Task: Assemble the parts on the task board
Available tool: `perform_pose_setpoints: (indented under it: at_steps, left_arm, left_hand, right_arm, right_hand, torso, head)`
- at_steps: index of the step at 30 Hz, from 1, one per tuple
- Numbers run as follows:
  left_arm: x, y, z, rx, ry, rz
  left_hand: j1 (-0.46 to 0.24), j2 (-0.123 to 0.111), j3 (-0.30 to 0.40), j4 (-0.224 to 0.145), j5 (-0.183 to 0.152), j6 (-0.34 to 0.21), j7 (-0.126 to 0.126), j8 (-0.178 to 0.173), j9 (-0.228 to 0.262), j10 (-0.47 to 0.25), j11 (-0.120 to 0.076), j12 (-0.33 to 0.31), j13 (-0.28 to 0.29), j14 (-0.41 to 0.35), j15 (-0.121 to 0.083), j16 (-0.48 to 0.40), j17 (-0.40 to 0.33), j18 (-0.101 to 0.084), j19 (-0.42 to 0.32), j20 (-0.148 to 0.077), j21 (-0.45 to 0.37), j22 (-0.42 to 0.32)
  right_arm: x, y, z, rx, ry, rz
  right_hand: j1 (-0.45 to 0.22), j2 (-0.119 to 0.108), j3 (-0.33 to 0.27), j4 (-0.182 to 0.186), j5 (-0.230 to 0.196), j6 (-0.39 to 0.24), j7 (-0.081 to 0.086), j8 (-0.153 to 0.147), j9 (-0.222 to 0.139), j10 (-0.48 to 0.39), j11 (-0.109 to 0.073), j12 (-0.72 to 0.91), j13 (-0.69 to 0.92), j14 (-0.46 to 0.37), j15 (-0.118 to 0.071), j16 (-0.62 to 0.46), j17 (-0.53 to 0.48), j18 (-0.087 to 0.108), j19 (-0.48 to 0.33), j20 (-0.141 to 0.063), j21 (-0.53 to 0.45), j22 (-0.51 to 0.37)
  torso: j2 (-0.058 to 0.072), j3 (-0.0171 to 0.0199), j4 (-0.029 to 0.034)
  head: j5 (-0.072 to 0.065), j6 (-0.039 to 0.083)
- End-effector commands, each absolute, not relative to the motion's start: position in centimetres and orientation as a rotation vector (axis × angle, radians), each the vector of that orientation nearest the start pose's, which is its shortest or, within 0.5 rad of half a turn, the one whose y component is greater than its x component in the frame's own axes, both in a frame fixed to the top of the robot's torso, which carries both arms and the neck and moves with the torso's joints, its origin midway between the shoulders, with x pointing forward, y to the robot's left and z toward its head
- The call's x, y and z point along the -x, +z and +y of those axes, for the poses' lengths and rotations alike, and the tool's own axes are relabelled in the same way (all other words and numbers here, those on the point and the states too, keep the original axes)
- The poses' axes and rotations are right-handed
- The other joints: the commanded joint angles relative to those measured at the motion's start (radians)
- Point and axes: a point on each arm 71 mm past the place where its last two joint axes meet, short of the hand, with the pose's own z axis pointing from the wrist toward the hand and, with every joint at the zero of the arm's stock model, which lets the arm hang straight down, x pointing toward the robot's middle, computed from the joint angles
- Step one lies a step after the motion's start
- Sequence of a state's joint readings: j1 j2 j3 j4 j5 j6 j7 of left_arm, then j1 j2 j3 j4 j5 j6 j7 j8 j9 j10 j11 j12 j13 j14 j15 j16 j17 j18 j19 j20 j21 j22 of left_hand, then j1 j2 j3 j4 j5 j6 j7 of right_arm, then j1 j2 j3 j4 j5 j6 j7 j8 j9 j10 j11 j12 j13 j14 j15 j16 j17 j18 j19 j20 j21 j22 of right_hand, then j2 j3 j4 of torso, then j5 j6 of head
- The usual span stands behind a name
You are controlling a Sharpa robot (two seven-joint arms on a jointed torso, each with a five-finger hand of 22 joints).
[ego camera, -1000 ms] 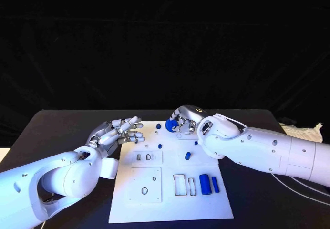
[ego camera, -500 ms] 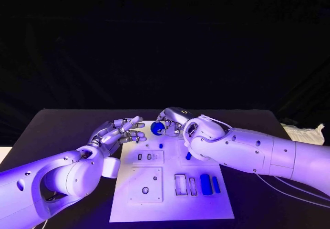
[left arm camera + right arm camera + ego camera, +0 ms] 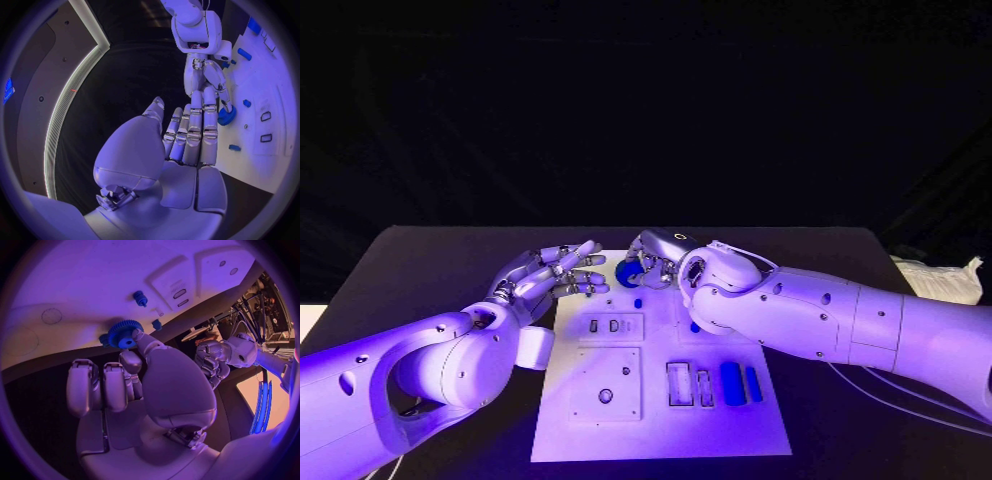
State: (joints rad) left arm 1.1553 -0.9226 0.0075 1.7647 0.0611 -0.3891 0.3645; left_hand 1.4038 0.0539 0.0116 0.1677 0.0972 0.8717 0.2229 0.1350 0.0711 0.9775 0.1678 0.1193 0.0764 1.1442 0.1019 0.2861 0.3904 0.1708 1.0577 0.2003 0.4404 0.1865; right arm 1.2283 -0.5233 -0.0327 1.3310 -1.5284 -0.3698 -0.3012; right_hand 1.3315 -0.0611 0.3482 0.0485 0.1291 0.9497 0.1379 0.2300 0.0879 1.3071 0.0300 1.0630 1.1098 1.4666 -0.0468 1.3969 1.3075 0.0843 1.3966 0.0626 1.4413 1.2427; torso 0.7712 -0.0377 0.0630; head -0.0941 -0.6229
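I see the white task board [image 3: 661, 400] lying flat in the middle of the surface, long side running near to far. A blue toothed gear [image 3: 125, 333] is pinched in the right robot hand [image 3: 661, 262] over the board's far end. Near its right side, two blue bars [image 3: 738, 384] lie side by side next to two upright rectangular slots [image 3: 689, 385]. A small blue peg [image 3: 638, 303] stands just near of the gear. The left half carries two raised square plates [image 3: 606, 355], each with small slots or holes.

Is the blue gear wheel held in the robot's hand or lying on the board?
Held. The right hand pinches the blue gear in its fingers, above the white task board.
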Motion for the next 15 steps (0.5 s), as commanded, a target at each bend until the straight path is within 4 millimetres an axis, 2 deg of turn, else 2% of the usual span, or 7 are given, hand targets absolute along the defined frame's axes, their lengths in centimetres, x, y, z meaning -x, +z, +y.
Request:
perform_pose_setpoints:
  at_steps: [1, 5, 9, 11, 15]
  left_arm:
    - [-44.11, -16.41, 18.04, 1.210, -1.665, 1.454]
    - [-44.11, -16.41, 18.01, 1.210, -1.666, 1.454]
    - [-44.11, -16.42, 17.99, 1.210, -1.666, 1.455]
    - [-44.11, -16.42, 17.99, 1.210, -1.666, 1.456]
    - [-44.11, -16.42, 17.99, 1.210, -1.666, 1.456]
  left_hand:
    - [0.006, 0.004, 0.000, -0.007, 0.006, -0.003, 0.009, -0.006, 0.000, -0.004, 0.003, -0.004, -0.001, -0.008, -0.001, -0.004, 0.001, 0.010, -0.008, -0.001, 0.006, 0.002]
    - [0.006, 0.004, 0.000, -0.007, 0.006, -0.003, 0.009, -0.006, 0.000, -0.004, 0.003, -0.004, -0.001, -0.008, -0.001, -0.004, 0.001, 0.010, -0.008, -0.001, 0.006, 0.002]
    - [0.006, 0.004, 0.000, -0.007, 0.006, -0.003, 0.009, -0.006, 0.000, -0.004, 0.003, -0.004, -0.001, -0.008, -0.001, -0.004, 0.001, 0.010, -0.008, -0.001, 0.006, 0.002]
    - [0.006, 0.004, 0.000, -0.007, 0.006, -0.003, 0.009, -0.006, 0.000, -0.004, 0.003, -0.004, -0.001, -0.008, -0.001, -0.004, 0.001, 0.010, -0.008, -0.001, 0.006, 0.002]
    - [0.006, 0.004, 0.000, -0.007, 0.006, -0.003, 0.009, -0.006, 0.000, -0.004, 0.003, -0.004, -0.001, -0.008, -0.001, -0.004, 0.001, 0.010, -0.008, -0.001, 0.006, 0.002]
  right_arm:
    - [-52.00, -17.53, -9.70, 0.151, 0.543, 1.606]
    - [-52.05, -17.62, -9.60, 0.154, 0.536, 1.610]
    - [-52.15, -17.75, -9.50, 0.152, 0.531, 1.612]
    - [-52.21, -17.81, -9.52, 0.150, 0.527, 1.614]
    - [-52.32, -17.96, -9.54, 0.152, 0.525, 1.626]
  right_hand:
    - [-0.010, 0.001, 0.000, 0.007, 0.002, 0.046, -0.021, 0.018, 0.059, -0.008, 0.000, -0.007, -0.003, 0.055, 0.004, -0.005, 0.020, -0.015, -0.006, 0.003, -0.001, -0.002]
    - [-0.015, -0.004, 0.000, 0.008, -0.001, 0.043, -0.019, 0.013, 0.058, -0.013, 0.001, -0.015, -0.008, 0.054, 0.005, -0.008, 0.016, -0.014, -0.008, 0.004, -0.003, -0.006]
    - [-0.026, -0.018, -0.003, 0.010, -0.002, 0.027, -0.012, -0.003, 0.053, -0.033, 0.007, -0.050, -0.035, 0.051, 0.009, -0.018, 0.006, -0.012, -0.015, 0.007, -0.009, -0.018]
    - [-0.033, -0.026, -0.006, 0.013, 0.000, 0.010, -0.006, -0.017, 0.048, -0.053, 0.012, -0.084, -0.063, 0.050, 0.013, -0.022, 0.002, -0.010, -0.020, 0.010, -0.013, -0.026]
    - [-0.042, -0.044, -0.014, 0.016, 0.005, -0.055, 0.013, -0.066, 0.032, -0.083, 0.028, -0.130, -0.100, 0.048, 0.027, -0.028, -0.002, -0.007, -0.030, 0.021, -0.023, -0.043]
  torso:
    - [0.000, 0.0000, -0.0007]
    - [0.000, 0.0001, -0.0010]
    - [0.000, 0.0006, -0.0011]
    - [0.000, 0.0004, -0.0003]
    - [-0.001, -0.0004, 0.0001]
  head:
    - [-0.001, -0.001]
    - [-0.001, -0.001]
    - [-0.001, -0.001]
    - [-0.002, 0.000]
    - [-0.002, -0.002]
